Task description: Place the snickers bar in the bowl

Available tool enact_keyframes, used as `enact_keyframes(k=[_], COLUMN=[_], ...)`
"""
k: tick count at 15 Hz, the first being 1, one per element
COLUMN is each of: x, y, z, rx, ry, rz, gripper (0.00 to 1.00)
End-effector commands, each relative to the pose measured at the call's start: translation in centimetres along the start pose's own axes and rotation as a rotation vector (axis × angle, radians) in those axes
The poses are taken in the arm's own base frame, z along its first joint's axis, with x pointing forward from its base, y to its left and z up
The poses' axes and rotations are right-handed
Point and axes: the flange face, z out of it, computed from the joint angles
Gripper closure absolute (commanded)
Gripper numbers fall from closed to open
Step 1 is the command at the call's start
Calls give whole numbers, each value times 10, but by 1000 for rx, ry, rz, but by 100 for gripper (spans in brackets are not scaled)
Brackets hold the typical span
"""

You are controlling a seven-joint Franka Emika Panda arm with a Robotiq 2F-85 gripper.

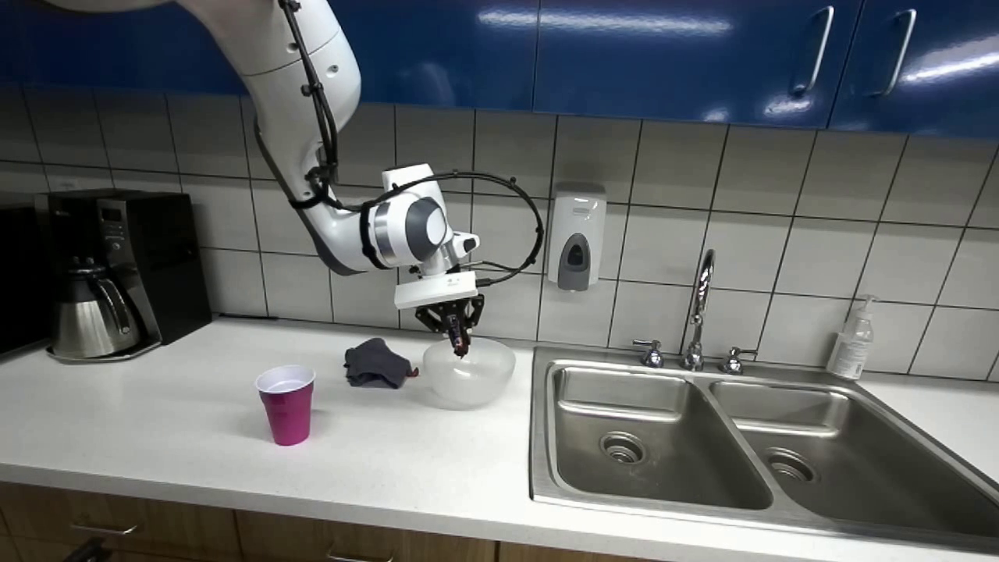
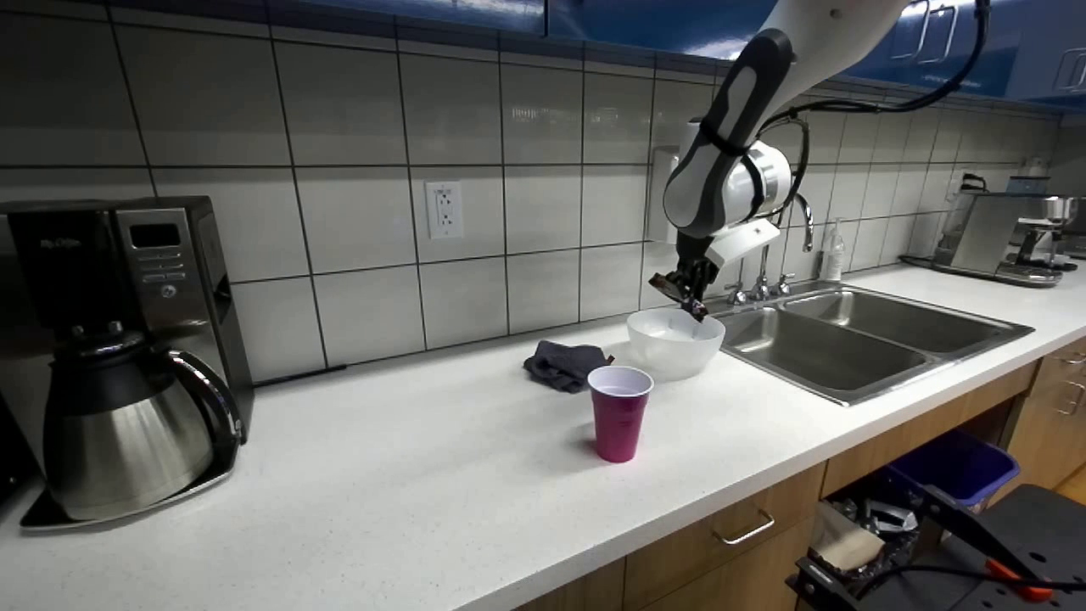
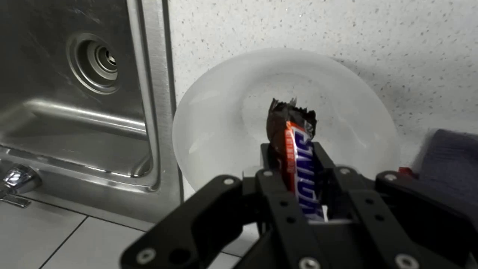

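Observation:
The snickers bar [image 3: 298,157], in a brown wrapper with a red, white and blue label, is held lengthwise between the fingers of my gripper [image 3: 293,160] in the wrist view. Its crimped end points out past the fingertips. The frosted bowl [image 3: 213,119] lies below it in the wrist view. In both exterior views my gripper [image 1: 458,320] [image 2: 689,288] is over the bowl [image 1: 468,382] [image 2: 674,348], pointing down. The bar's lower end [image 1: 460,343] overlaps the bowl's opening; whether it is below the rim I cannot tell. The bar does not touch the bowl's floor.
A dark cloth [image 1: 378,364] [image 2: 564,365] with a small red bit lies beside the bowl. A pink cup [image 1: 286,410] [image 2: 619,420] stands nearer the counter's front. The steel sink [image 1: 542,437] borders the bowl's other side. A soap dispenser [image 1: 577,234] hangs on the tiled wall behind.

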Motion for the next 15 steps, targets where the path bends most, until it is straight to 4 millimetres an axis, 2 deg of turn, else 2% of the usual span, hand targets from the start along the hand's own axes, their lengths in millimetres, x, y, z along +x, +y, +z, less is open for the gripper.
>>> enact_keyframes(k=[1, 4, 8, 15], x=[16, 19, 22, 27], y=[20, 27, 25, 17], z=[19, 39, 63, 88], rx=[-15, -21, -15, 15], ry=[3, -15, -35, -68], rz=[95, 145, 179, 220], gripper=[94, 94, 94, 94])
